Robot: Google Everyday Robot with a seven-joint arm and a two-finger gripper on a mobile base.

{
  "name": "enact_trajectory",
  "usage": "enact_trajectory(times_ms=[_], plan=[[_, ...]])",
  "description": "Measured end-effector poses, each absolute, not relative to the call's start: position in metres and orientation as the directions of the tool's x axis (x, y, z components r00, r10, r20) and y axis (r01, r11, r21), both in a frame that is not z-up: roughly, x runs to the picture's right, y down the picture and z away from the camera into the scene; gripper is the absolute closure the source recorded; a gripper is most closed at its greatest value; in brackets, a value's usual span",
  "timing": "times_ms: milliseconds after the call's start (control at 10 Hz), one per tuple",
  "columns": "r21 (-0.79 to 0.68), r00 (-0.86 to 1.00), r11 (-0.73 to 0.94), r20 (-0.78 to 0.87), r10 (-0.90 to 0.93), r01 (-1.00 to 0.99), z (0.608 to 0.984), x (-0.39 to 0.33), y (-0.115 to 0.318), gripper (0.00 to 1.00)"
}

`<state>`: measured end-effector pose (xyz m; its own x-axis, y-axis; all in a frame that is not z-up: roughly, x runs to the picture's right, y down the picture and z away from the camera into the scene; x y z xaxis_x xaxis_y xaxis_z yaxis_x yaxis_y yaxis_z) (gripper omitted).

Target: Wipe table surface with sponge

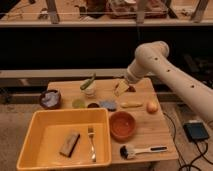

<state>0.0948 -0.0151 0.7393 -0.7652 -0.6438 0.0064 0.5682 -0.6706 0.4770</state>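
Sponge [70, 143], rectangular block, in yellow tub [50, 131], gripper [121, 88] over wooden table [152, 131]

Dark wall [70, 50], pale ledge [45, 75], mottled floor [12, 127].

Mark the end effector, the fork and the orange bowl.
end effector [121, 88], camera view, its tip, above the table's [150, 131] far side.
fork [91, 143], camera view, handle.
orange bowl [122, 124], camera view, bare inside.

No readable text, apparently
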Motion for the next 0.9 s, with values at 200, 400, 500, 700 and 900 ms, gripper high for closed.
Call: enact_trajectory(times_ms=[200,400,500,700,900], plan=[[0.454,-0.823,-0.760,-0.096,-0.560,0.465,0.752,0.078,0.002,0.20],[0.447,-0.834,-0.779,-0.119,-0.539,0.440,0.754,0.073,0.004,0.20],[0.447,-0.834,-0.779,-0.118,-0.539,0.441,0.754,0.073,0.005,0.20],[0.440,-0.851,-0.793,-0.111,-0.513,0.421,0.755,0.076,0.004,0.20],[0.415,-0.917,-0.858,-0.119,-0.380,0.302,0.771,0.070,0.003,0.20]])
